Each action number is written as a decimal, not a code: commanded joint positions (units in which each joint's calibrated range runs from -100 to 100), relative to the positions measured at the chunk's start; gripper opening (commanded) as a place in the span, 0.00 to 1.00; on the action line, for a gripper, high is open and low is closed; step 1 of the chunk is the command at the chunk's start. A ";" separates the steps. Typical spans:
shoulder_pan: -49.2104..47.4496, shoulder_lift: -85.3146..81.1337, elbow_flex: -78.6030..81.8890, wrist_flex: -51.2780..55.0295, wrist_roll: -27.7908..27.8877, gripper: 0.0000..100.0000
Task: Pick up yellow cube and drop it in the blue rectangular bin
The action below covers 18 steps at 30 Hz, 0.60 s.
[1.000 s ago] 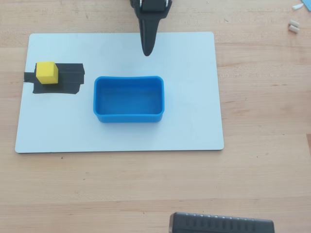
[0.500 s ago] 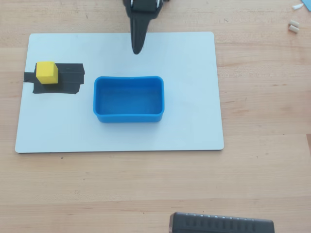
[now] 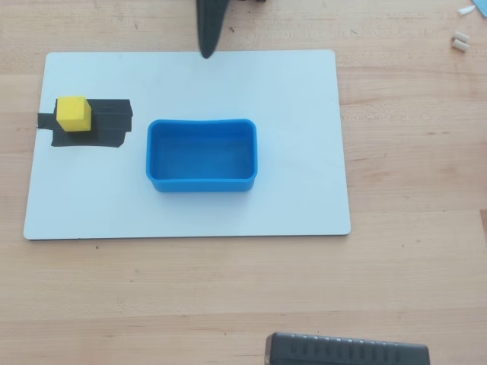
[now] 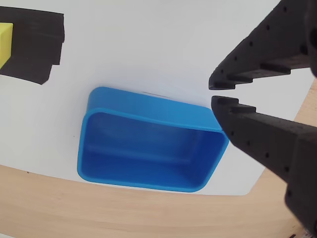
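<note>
The yellow cube (image 3: 74,113) sits on a flat black tape patch (image 3: 106,125) at the left of the white board. In the wrist view only a sliver of the cube (image 4: 4,42) shows at the left edge. The blue rectangular bin (image 3: 202,185) stands empty at the middle of the board, and the wrist view shows it from above (image 4: 148,101). My gripper (image 3: 205,52) hangs over the board's far edge, behind the bin and well right of the cube. In the wrist view the gripper (image 4: 213,93) holds nothing and its fingertips are almost touching.
The white board (image 3: 297,114) lies on a wooden table (image 3: 411,266). A black ribbed object (image 3: 346,351) sits at the near edge. Small white bits (image 3: 459,42) lie at the far right.
</note>
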 commanded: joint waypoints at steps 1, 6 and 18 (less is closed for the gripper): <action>4.32 13.16 -14.75 1.05 2.34 0.00; 12.89 31.27 -29.56 2.29 6.59 0.00; 22.33 55.70 -48.56 1.14 16.26 0.00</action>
